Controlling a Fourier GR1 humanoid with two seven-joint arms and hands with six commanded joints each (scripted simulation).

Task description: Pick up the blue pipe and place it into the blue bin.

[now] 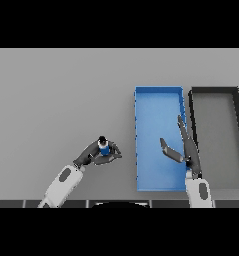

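Note:
A short blue pipe [104, 147] with a dark top stands upright on the grey table, left of the blue bin [156, 100]. My left hand [93, 155] reaches in from the lower left, and its fingers and thumb curl round the pipe. My right hand [187, 147] hovers over the right side of the blue bin, fingers straight and thumb spread, holding nothing. The bin's floor is bare where it shows.
A black bin [214, 90] with a grey floor stands directly right of the blue bin, the two almost touching. The grey table [61, 95] stretches away to the left and behind the pipe.

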